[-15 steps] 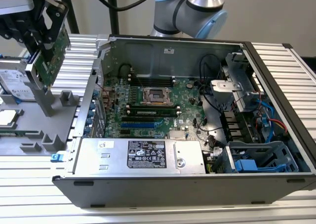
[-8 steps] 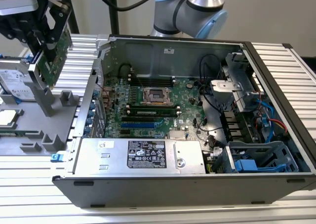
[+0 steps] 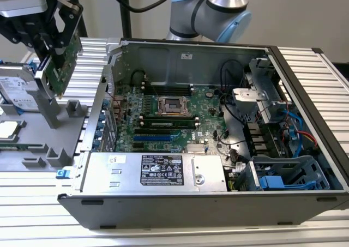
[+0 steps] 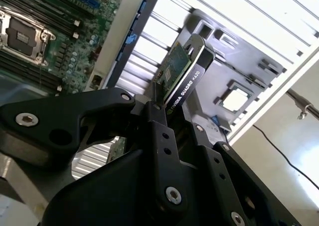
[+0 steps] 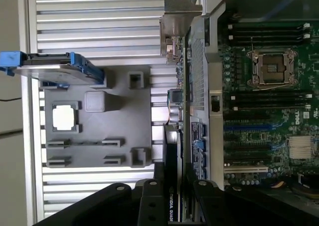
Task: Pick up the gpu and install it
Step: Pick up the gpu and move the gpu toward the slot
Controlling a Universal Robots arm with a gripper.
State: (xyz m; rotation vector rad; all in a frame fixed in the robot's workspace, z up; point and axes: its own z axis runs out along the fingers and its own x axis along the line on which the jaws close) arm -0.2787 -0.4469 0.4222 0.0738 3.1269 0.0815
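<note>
The case wall stands between the held gpu and the uncovered motherboard.

a plain pale wall stands behind a table topped with ribbed silvery metal slats under even light, a black upright post rises at its far edge, and in the second wrist view a thin black cable trails over a pale surface beyond the table.
</note>
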